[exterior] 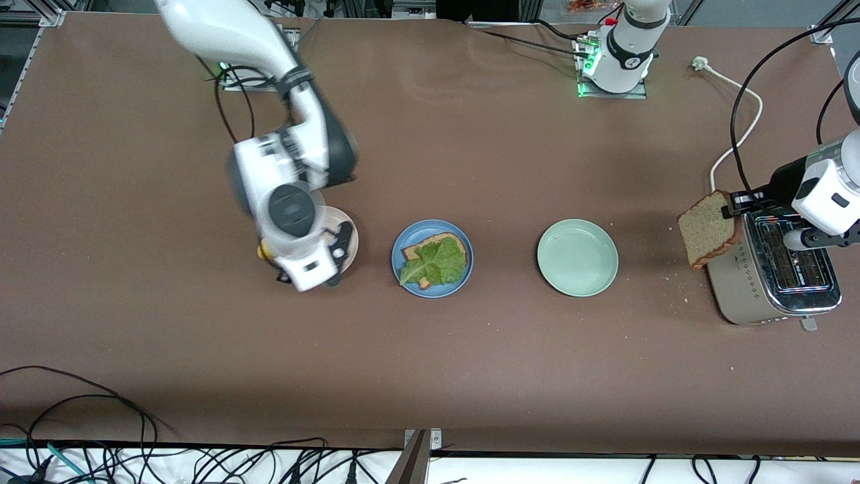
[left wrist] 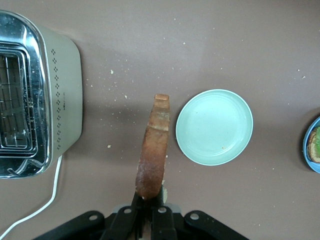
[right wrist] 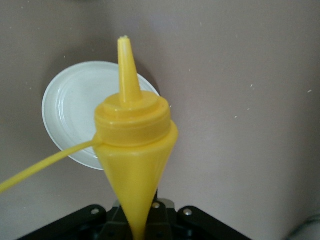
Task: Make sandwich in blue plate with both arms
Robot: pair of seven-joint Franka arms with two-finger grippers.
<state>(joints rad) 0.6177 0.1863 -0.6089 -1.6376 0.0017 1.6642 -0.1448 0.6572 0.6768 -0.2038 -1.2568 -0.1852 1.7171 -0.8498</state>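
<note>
The blue plate (exterior: 401, 247) sits mid-table and holds one brown bread slice (exterior: 438, 242) with a green lettuce leaf (exterior: 435, 263) on top. Its edge shows in the left wrist view (left wrist: 313, 150). My left gripper (exterior: 734, 205) is shut on a second bread slice (exterior: 708, 228), held on edge in the air beside the toaster. In the left wrist view the slice (left wrist: 152, 150) stands out from my gripper (left wrist: 150, 194). My right gripper (exterior: 270, 257) hovers over the beige plate (exterior: 348, 232), shut on a yellow squeeze bottle (right wrist: 132, 145).
A silver toaster (exterior: 772, 275) stands at the left arm's end of the table, with its white cord (exterior: 739, 128) running toward the arms' bases. An empty pale green plate (exterior: 578, 257) lies between the toaster and the blue plate. Crumbs lie near the toaster.
</note>
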